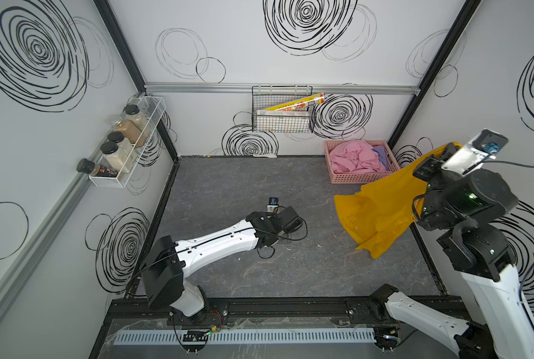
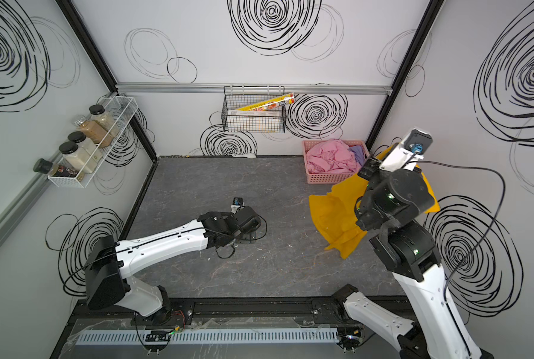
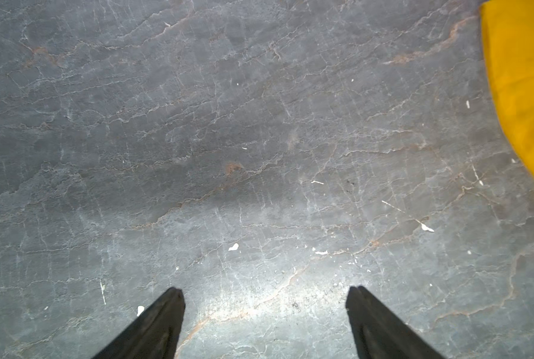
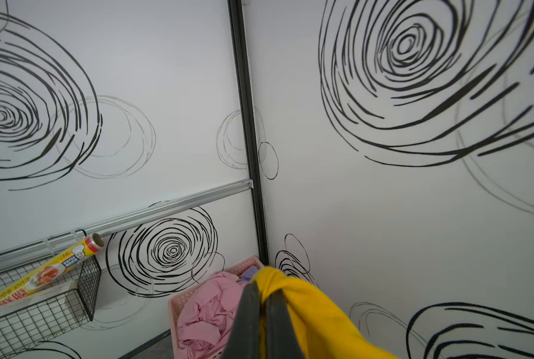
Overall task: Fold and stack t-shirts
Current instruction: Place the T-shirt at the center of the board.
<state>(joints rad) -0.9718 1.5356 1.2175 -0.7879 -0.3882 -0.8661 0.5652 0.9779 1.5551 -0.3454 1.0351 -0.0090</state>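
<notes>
The yellow t-shirt, frame right, is clamped in the right gripper. A hanging corner is best taken by the left gripper, jaws apart.

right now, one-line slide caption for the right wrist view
Right gripper shut on the mustard-yellow t-shirt, held aloft near the pink basket with a pink t-shirt inside.

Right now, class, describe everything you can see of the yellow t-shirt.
The mustard-yellow t-shirt is soft, plain cloth, unfolded and crumpled. It hangs from the shut right hand, which pinches a bunched part, near the pink basket. Its loose folds drape toward the grey table; whether the lowest edge touches is unclear.
</notes>
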